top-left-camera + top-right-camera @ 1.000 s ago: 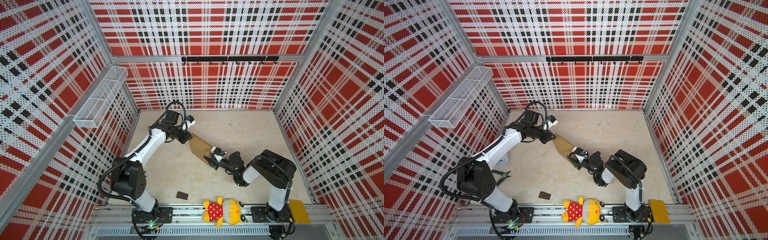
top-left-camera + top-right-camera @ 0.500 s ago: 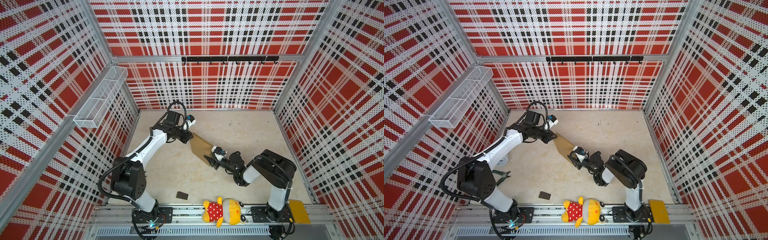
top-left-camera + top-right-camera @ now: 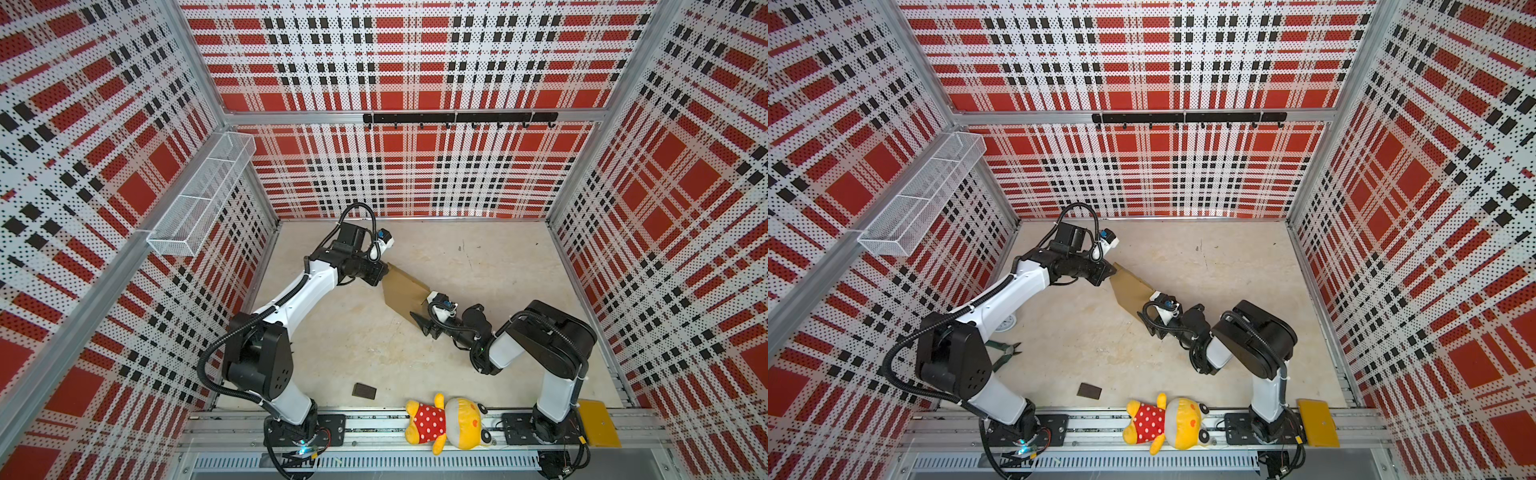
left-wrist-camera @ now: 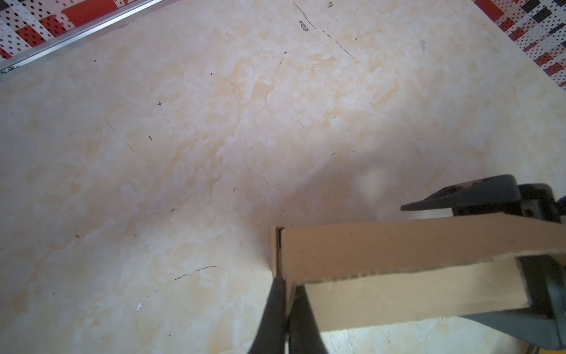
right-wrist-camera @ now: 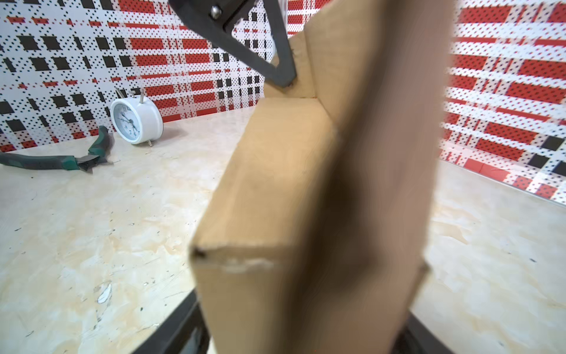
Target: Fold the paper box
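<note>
Red, black and white plaid panels are closing in a pale marbled table (image 3: 519, 291). Near its middle the paper box (image 3: 401, 291), a shallow brown cardboard mailer, is being held tilted between the two arms. The left pincer (image 3: 383, 271) is pinching the box's far corner, its fingers (image 4: 271, 309) pressed together on the cardboard wall. The right pincer (image 3: 424, 323) is straddling the near end with its jaws spread, one finger standing just off the cardboard. By the left wall a white alarm clock (image 5: 136, 121) is standing beside green-handled cutters (image 5: 61, 159). Near the front edge a small dark block (image 3: 364, 390) is lying flat, and a yellow plush toy (image 3: 446, 424) is sprawling on the rail.
</note>
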Robot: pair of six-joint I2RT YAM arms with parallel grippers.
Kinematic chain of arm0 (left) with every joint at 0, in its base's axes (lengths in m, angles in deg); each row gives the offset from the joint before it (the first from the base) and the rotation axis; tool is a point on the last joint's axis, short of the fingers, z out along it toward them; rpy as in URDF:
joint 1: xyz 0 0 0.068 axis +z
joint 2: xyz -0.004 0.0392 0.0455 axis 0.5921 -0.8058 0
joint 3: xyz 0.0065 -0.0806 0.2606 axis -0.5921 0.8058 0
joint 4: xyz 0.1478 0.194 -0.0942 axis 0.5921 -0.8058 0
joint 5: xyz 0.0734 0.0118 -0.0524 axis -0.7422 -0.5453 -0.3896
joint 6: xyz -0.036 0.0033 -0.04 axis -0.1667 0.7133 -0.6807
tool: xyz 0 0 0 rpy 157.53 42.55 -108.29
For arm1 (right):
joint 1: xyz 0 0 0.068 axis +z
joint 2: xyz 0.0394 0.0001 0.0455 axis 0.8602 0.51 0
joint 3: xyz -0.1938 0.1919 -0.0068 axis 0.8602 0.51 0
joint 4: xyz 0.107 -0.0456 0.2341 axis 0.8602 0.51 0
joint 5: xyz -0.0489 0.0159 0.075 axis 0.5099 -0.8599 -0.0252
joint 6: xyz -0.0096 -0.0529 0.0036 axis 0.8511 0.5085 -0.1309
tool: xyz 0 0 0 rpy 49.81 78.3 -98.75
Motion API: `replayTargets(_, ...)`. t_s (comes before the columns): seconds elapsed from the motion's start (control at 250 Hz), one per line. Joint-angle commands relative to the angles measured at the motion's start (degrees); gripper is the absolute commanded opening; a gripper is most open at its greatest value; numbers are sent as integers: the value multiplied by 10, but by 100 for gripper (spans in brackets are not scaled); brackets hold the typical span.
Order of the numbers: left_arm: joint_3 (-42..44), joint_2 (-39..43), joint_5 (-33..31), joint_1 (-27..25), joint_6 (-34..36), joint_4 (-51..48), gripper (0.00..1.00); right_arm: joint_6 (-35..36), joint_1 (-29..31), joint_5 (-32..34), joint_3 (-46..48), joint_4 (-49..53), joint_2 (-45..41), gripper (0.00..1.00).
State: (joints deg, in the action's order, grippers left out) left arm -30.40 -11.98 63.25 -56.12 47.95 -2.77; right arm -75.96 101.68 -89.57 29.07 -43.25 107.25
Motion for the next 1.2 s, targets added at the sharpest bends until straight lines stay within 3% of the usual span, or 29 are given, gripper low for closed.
replayTargets(0.0, 11, -5, -16, -3, -9, -20, 6, 3, -3, 17, 18, -39, -35, 78)
replayTargets(0.38, 5, 0, -8, -6, -16, -21, 6, -43, 0, 61, 105, -1, -176, 80)
replayTargets(0.464, 5, 1, -8, -5, -17, -21, 6, -48, 10, 74, 111, 84, -249, 78)
replayTargets(0.636, 8, 4, -6, -5, -17, -18, 6, -32, 21, 88, 68, 377, -427, 75)
replayTargets(0.768, 6, 3, -6, -5, -17, -19, 6, -1, 11, 91, 46, 509, -516, 74)
replayTargets(0.936, 3, 5, -8, -6, -15, -21, 6, 14, -24, 53, 6, 626, -558, 71)
replayTargets(1.197, 5, 5, -10, -5, -15, -20, 7, -52, -42, 34, -94, 773, -548, 65)
